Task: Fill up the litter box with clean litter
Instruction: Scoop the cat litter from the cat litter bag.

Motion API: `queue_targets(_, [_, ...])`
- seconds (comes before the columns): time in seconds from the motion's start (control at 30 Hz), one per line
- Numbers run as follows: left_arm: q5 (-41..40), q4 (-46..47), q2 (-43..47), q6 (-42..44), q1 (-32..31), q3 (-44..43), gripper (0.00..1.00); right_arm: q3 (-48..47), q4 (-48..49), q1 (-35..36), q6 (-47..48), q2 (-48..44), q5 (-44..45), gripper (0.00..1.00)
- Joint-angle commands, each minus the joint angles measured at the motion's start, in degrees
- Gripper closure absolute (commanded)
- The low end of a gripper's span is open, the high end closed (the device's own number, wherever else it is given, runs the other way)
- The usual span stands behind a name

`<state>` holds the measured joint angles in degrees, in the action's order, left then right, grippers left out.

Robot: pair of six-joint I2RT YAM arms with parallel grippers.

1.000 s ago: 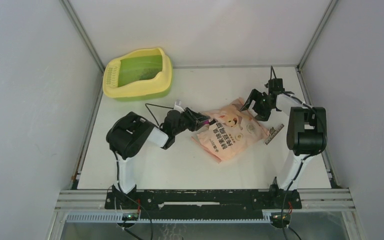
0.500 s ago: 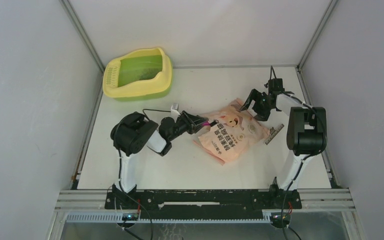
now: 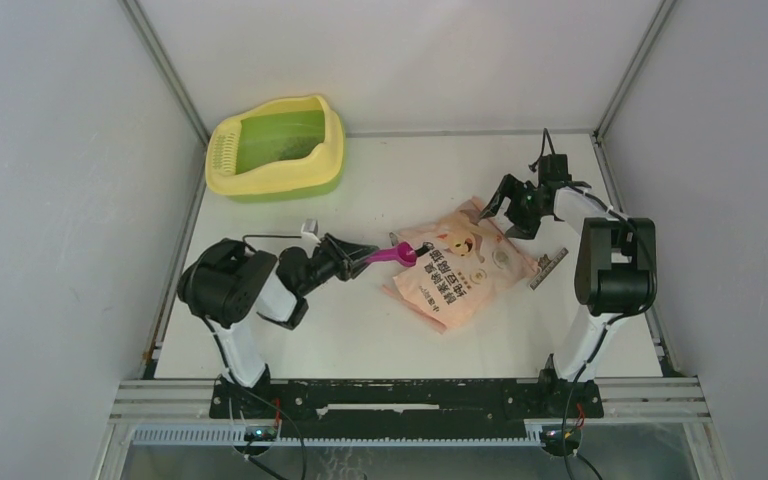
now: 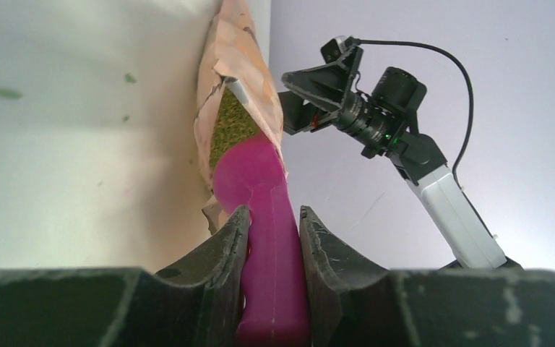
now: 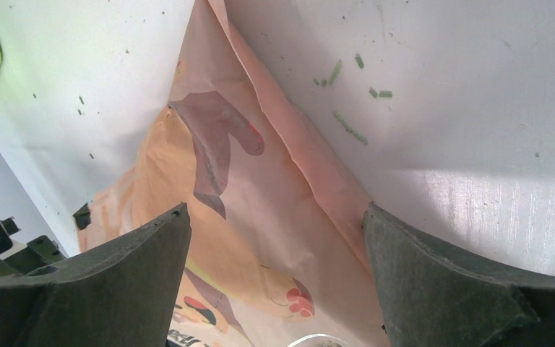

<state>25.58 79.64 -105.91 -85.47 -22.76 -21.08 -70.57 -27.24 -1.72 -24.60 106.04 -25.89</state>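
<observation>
The litter box [image 3: 332, 140], with a yellow rim and green basin, stands at the far left; faint dark specks lie in its basin [image 3: 282, 152]. My left gripper [image 3: 363, 257] is shut on the handle of a magenta scoop [image 3: 397, 254], and its bowl [image 4: 249, 168] sits at the open mouth of the pink-orange bag [image 3: 465, 265]. Olive granules of litter [image 4: 230, 131] show inside that mouth. My right gripper [image 3: 506, 211] is open above the bag's far corner [image 5: 246, 195], touching nothing.
Green litter pellets [image 5: 348, 124] and small specks are scattered on the white table by the bag. A thin silver strip [image 3: 550, 263] lies right of the bag. The grey side walls stand close to both arms.
My left arm has drawn back to the left, pulling the scoop's bowl out of the bag to its mouth. The right gripper has hardly moved.
</observation>
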Motion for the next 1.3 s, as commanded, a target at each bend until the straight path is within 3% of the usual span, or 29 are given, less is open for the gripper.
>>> queue_targets(0.0, [3.14,4.73,3.13,2.59,2.49,4.47,0.97,-0.80,0.55,0.49,-0.35,-3.51,-1.03,0.05])
queue_targets(0.4, [5.85,4.88,8.46,5.84,11.72,13.17,0.97,-0.81,0.77,1.54,-0.44,-2.77,-0.78,0.05])
queue_targets(0.7, [6.39,4.83,7.87,4.76,12.79,12.88,0.97,-0.86,1.19,1.56,-0.67,-2.32,0.17,0.05])
queue_targets(1.1, [-1.11,4.46,-0.23,1.89,1.84,4.12,0.96,-1.42,0.83,-3.95,-1.66,-1.41,1.97,0.05])
queue_targets(1.27, [-4.83,-2.86,-1.00,3.61,-1.50,-1.30,0.97,-1.42,1.12,-4.22,-1.99,-0.53,2.21,0.05])
